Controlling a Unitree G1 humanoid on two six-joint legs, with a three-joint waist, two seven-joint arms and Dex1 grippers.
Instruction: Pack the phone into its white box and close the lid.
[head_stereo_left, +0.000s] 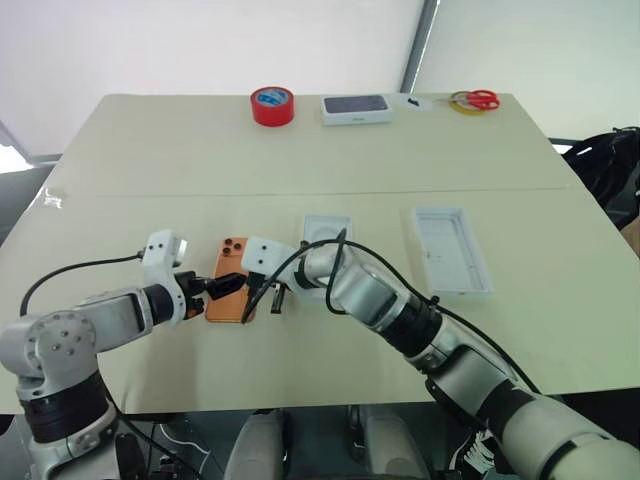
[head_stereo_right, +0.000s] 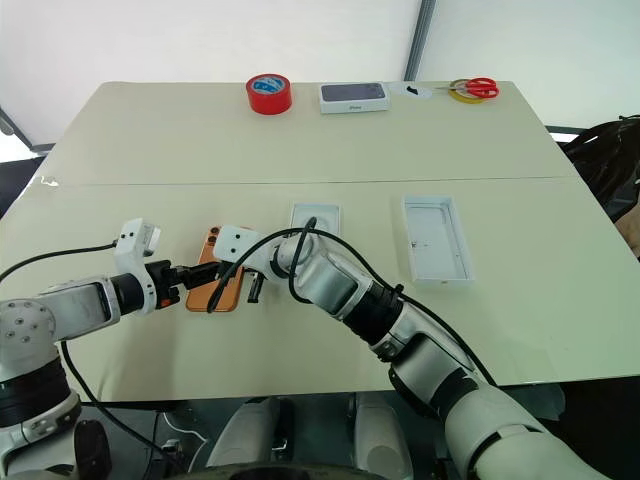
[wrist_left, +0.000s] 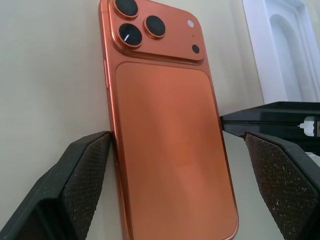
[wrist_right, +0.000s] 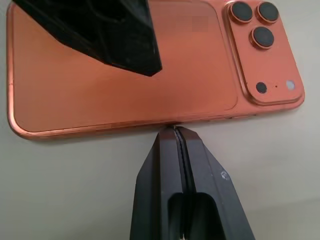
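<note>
Left gripper (head_stereo_left: 222, 289) straddled the phone (head_stereo_left: 229, 280), fingers spread wide, nothing clamped

Its pads (wrist_left: 85, 175) sat either side of the orange phone lying camera-side up on the table (head_stereo_left: 150, 150), one touching an edge; the right gripper (wrist_right: 176, 131), pinched together, pressed its tips on the opposite long edge. The slim body could have squirted out if the squeeze landed off-centre, or slid toward the insert (head_stereo_left: 326, 238). The white box (head_stereo_left: 452, 248) waited well apart to the right

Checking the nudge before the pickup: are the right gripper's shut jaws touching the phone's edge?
Touching. In the right wrist view the shut tips of the right gripper meet the long edge of the phone with no gap showing.
</note>
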